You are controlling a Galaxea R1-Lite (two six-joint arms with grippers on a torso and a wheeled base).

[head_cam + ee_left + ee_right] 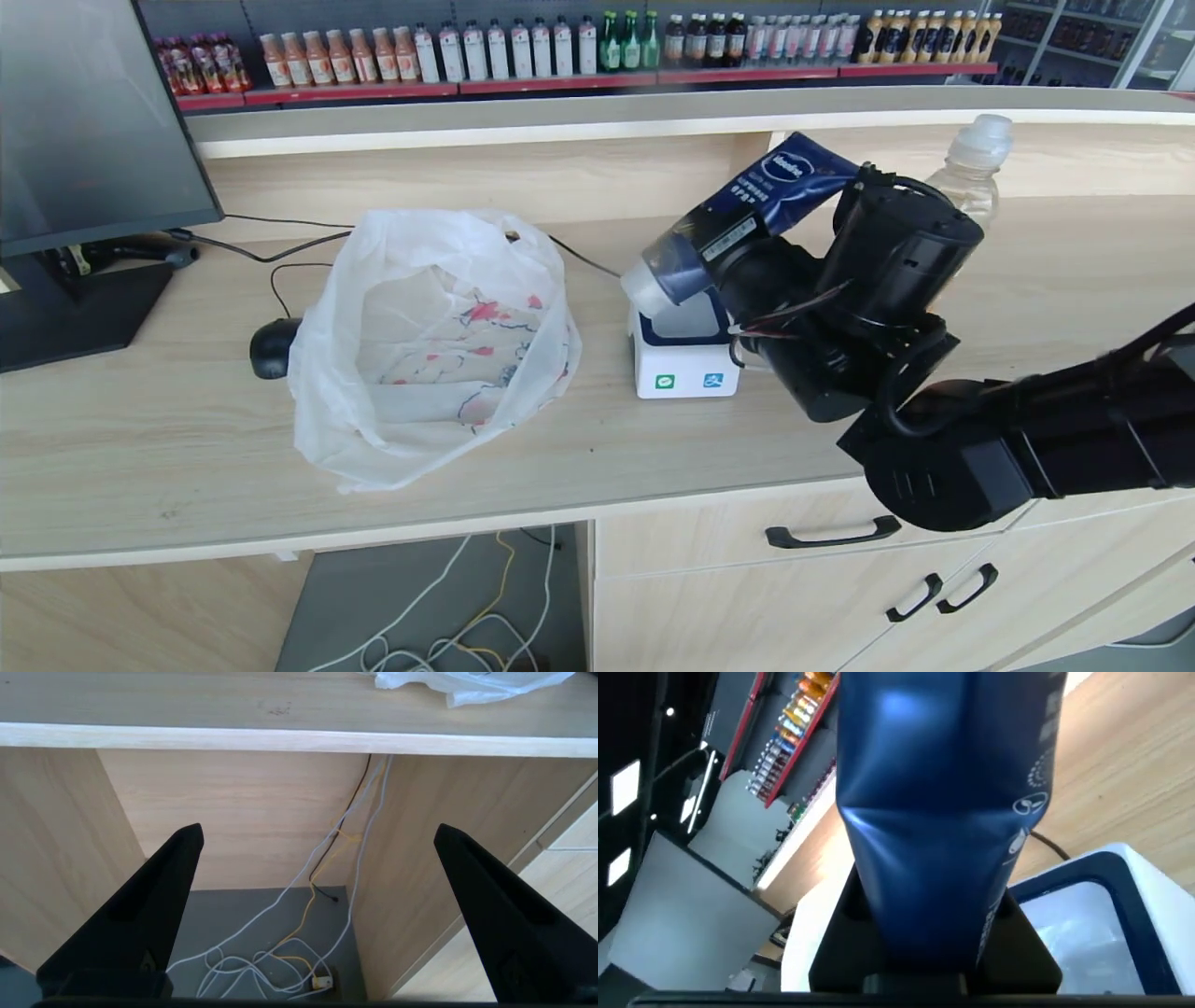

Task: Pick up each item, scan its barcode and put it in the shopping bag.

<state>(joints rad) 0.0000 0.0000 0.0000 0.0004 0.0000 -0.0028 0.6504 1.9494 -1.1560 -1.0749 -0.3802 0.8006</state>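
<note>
My right gripper [733,247] is shut on a dark blue lotion tube [738,219], holding it tilted just above the white barcode scanner box [681,359]; the pale cap end points down toward the scanner's window. In the right wrist view the tube [943,812] crosses close in front, with the scanner [1083,915] below it. The white plastic shopping bag [434,345] stands open on the counter to the scanner's left. My left gripper [318,924] hangs open above counter height, just past the front edge, over the cables on the floor, with nothing between its fingers.
A clear plastic bottle [971,163] stands at the back right behind my right arm. A black mouse [274,347] lies left of the bag, a monitor [84,121] at the far left. Drawers [831,537] sit under the counter [187,448].
</note>
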